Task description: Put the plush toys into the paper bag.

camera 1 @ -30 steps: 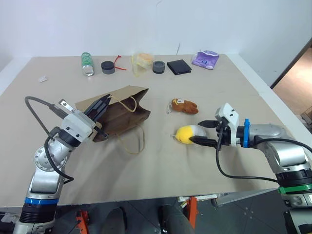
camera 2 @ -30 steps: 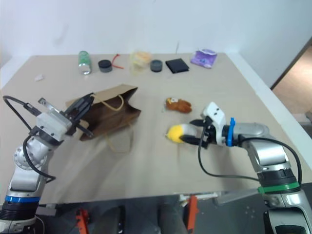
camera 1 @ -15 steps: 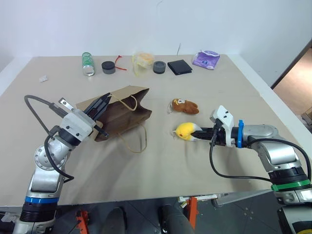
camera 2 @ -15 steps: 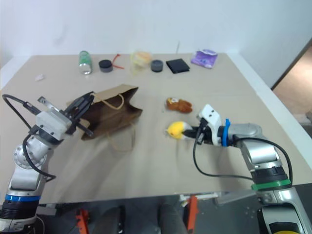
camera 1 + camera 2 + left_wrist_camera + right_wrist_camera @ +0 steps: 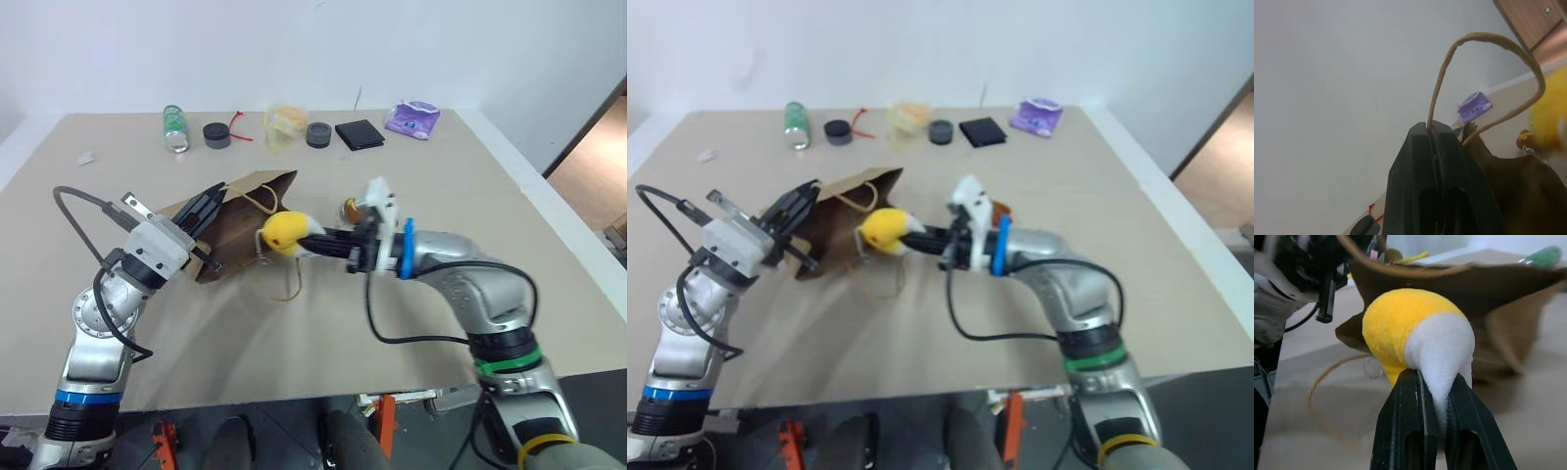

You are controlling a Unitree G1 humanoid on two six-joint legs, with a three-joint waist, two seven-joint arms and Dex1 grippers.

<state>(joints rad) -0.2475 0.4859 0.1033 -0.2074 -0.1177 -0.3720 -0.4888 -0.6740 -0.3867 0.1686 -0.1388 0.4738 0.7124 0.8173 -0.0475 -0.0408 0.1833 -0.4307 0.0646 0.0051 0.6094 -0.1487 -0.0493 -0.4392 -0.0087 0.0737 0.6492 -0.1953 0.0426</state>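
Right fingers [image 5: 1432, 406]: clamped on the white end of the egg plush [image 5: 284, 231], held at the paper bag [image 5: 240, 223] mouth.
Left fingers [image 5: 1436, 147]: closed, pinching the bag's twine handle [image 5: 1484, 73].
Teddy bear [image 5: 351, 208]: on the surface [image 5: 323, 333], behind the right arm.

L claw [image 5: 208, 206] clamped tight; R claw [image 5: 315, 242] pinched, arm reaching left.
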